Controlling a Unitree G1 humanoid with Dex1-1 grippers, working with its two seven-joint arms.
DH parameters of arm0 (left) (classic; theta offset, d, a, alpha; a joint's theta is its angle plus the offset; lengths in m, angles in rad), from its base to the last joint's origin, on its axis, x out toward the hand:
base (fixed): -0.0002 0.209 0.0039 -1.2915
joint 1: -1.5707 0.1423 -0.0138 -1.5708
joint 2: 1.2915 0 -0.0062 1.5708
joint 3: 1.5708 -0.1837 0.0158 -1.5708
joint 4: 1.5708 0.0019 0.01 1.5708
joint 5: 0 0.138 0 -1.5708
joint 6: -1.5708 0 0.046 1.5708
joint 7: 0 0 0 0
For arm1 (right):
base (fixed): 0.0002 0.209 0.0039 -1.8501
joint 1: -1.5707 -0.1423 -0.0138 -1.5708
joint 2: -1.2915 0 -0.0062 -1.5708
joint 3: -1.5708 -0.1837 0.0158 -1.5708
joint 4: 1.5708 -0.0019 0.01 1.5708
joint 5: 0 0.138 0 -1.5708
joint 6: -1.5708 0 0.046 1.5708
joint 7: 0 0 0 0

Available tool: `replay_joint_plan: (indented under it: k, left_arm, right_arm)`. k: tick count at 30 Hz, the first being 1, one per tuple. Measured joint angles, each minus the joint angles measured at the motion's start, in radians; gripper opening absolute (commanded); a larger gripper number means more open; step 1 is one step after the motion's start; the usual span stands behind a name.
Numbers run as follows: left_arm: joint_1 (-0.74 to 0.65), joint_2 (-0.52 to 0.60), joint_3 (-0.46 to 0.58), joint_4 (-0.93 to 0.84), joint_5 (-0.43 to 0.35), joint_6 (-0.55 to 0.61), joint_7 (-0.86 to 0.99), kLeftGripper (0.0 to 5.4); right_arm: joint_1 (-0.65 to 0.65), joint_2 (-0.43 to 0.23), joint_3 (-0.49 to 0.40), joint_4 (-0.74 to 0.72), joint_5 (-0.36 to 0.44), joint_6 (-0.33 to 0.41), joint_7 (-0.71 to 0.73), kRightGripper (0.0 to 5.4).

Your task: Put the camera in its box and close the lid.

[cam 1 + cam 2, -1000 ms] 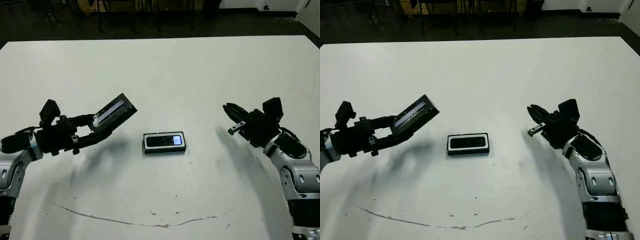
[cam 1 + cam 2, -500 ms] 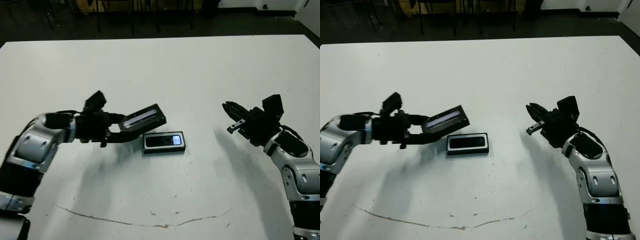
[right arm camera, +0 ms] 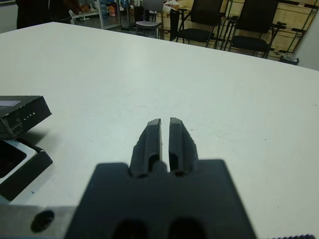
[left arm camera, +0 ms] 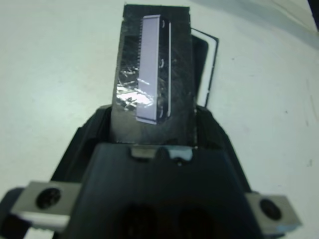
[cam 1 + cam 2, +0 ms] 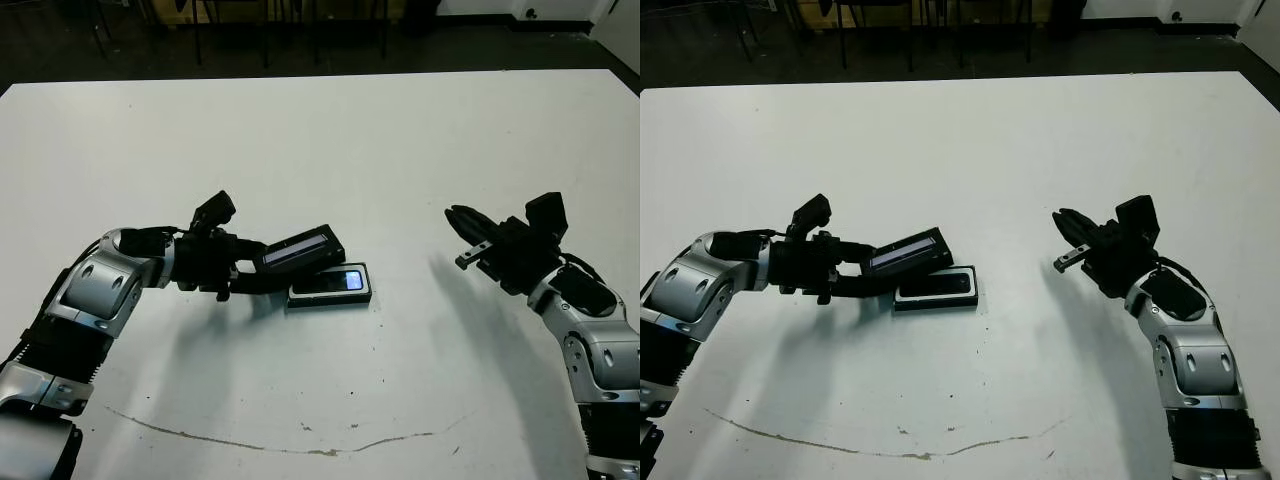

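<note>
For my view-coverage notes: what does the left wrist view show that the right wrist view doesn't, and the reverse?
Only the left wrist view shows the lid's top face with its long pale strip, gripped in the left tool. Only the right wrist view shows the right tool, fingers together and holding nothing, plus chairs beyond the table. Both show the lid tilted over the white-lined box and the white tabletop.

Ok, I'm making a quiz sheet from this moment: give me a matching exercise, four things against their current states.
Things:
1. lid
2. camera
3. box
4. right gripper

States:
A. fingers shut on nothing, raised off the table
B. lying inside the white-lined tray
C. gripped by the left gripper, tilted above the box
D. resting on the table, uncovered

Pairs: 1-C, 2-B, 3-D, 4-A
</note>
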Motion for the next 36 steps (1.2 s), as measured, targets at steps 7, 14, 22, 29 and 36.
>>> replay_joint_plan:
  k: [7, 14, 22, 29, 36]
  left_arm:
    - [-0.035, 0.000, -0.016, 0.045, 0.000, 0.022, -0.067, 2.68]
    - [-0.054, 0.001, -0.039, 0.054, 0.001, 0.027, -0.129, 2.68]
    - [-0.074, 0.004, -0.094, 0.031, 0.049, 0.019, -0.138, 2.68]
    - [-0.096, -0.005, -0.172, -0.001, 0.139, -0.029, -0.115, 2.68]
    - [-0.123, -0.024, -0.220, 0.001, 0.196, -0.069, -0.106, 2.68]
  right_arm:
    - [0.000, 0.000, 0.000, 0.007, 0.000, -0.003, 0.005, 0.00]
    - [0.000, 0.000, 0.000, 0.031, 0.000, -0.032, 0.013, 0.00]
    - [0.005, 0.001, -0.004, 0.032, 0.001, -0.035, 0.015, 0.00]
    - [0.007, 0.000, -0.010, 0.032, 0.002, -0.035, 0.017, 0.00]
    - [0.007, -0.001, -0.011, 0.034, 0.002, -0.035, 0.018, 0.00]
